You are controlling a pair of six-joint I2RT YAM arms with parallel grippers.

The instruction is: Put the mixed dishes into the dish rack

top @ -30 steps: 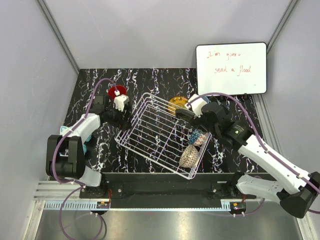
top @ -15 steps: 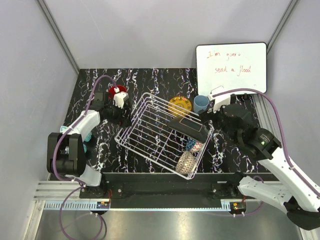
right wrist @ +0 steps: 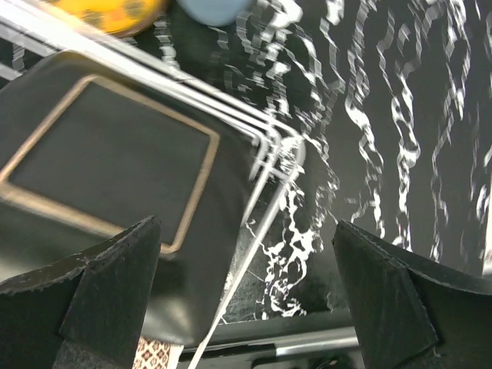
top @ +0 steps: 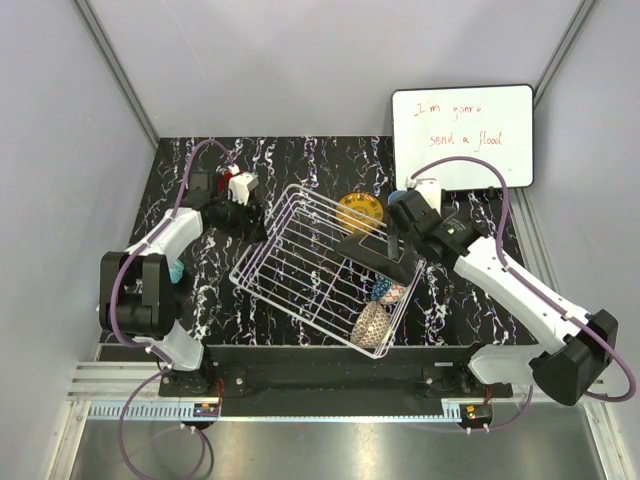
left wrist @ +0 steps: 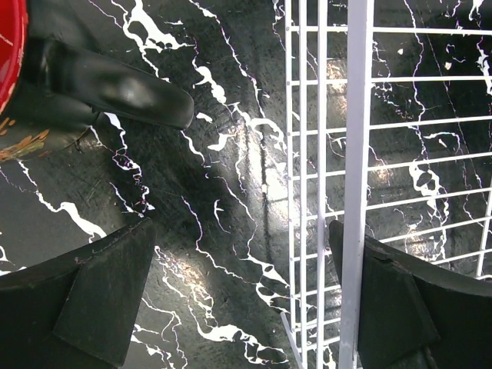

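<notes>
Marble tabletop, dish rack beside left claw

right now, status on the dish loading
Left hand open by the red mug, right hand open over the rack corner. Brown bowl, blue bowl in the rack; yellow plate, blue cup outside. Black plate under the right hand.

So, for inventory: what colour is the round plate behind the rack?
The plate is yellow; top external view.
</notes>
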